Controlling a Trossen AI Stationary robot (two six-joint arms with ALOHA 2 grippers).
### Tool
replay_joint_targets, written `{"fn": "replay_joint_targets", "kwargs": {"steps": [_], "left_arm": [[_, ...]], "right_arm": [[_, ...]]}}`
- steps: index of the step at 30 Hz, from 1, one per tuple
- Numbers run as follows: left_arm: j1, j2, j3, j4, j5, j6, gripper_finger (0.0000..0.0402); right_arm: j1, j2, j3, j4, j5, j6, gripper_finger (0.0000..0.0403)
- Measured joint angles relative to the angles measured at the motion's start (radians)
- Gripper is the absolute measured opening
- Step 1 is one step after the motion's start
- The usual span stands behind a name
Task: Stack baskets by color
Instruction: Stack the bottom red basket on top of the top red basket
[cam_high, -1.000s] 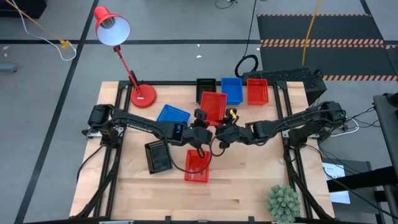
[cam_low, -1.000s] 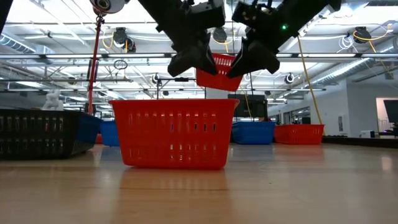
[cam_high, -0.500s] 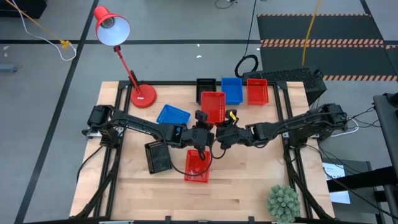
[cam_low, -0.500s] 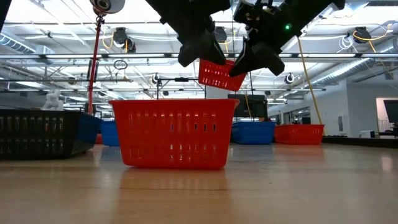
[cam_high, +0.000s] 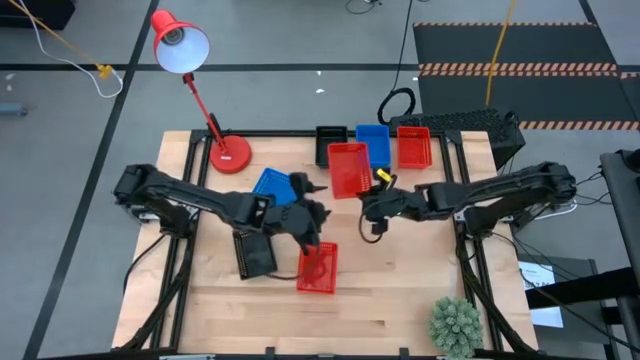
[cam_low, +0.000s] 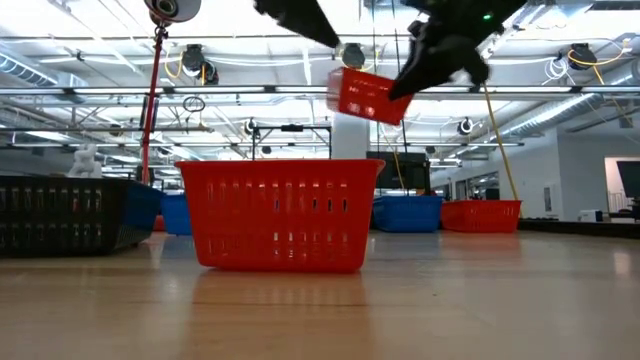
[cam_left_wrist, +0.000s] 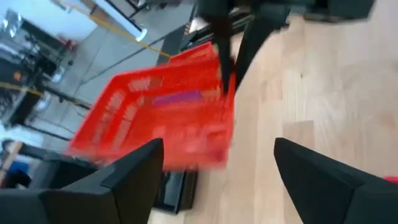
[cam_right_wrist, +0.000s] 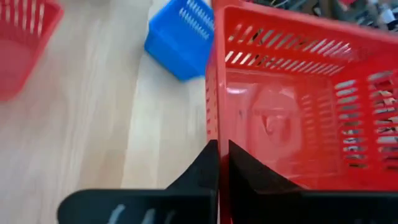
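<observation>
A red basket (cam_high: 347, 168) hangs in the air over the middle of the table, tilted in the low view (cam_low: 368, 95). My right gripper (cam_high: 367, 200) is shut on it at its near right side (cam_right_wrist: 219, 149). Left of that basket and apart from it, my left gripper (cam_high: 308, 190) stands open, with nothing between its fingers (cam_left_wrist: 219, 146). A second red basket (cam_high: 318, 268) rests on its bottom nearer the front edge. A black basket (cam_high: 254, 252) and a blue basket (cam_high: 275, 185) lie at the left. My right gripper pinches the rim of one side wall (cam_right_wrist: 213, 118) of the lifted red basket, by its near right corner. One finger is inside the basket and one outside. The fingers slant down from the table's right. The basket hangs clear of the table, tilted.
At the far edge a black basket (cam_high: 329, 140), a blue basket (cam_high: 374, 140) and a red basket (cam_high: 413, 147) stand in a row. A red desk lamp's base (cam_high: 230, 154) sits at the far left, and a green plant (cam_high: 455, 325) at the near right corner.
My left gripper has opened, let go of the lifted red basket and drawn back up and toward the table's left and near side. My right gripper has shut on the basket's wall and risen with it toward the right. The basket now hangs higher and more tilted.
</observation>
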Motion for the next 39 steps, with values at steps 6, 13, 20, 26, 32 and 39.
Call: {"fn": "replay_joint_targets", "kwargs": {"steps": [6, 13, 20, 26, 32, 39], "left_arm": [[-0.009, -0.097, -0.022, -0.099, 0.0, -0.116, 0.0287], [0.059, -0.152, -0.157, -0.042, 0.03, -0.145, 0.024], [0.132, -0.16, -0.214, 0.007, 0.228, -0.138, 0.0213], [0.146, -0.16, -0.217, 0.008, 0.276, -0.141, 0.02], [0.139, -0.16, -0.217, 0.008, 0.312, -0.142, 0.0198], [0.137, -0.16, -0.217, 0.008, 0.324, -0.145, 0.0198]], "right_arm": [[-0.016, -0.142, 0.001, -0.101, -0.001, -0.069, 0.0003], [-0.053, -0.267, 0.0, -0.231, -0.001, -0.133, 0.0002], [-0.168, -0.314, 0.039, -0.375, -0.014, -0.153, 0.0002], [-0.335, -0.316, 0.106, -0.508, -0.217, -0.166, 0.0002], [-0.498, -0.316, 0.111, -0.57, -0.346, -0.194, 0.0002], [-0.634, -0.315, 0.086, -0.586, -0.37, -0.252, 0.0002]]}}
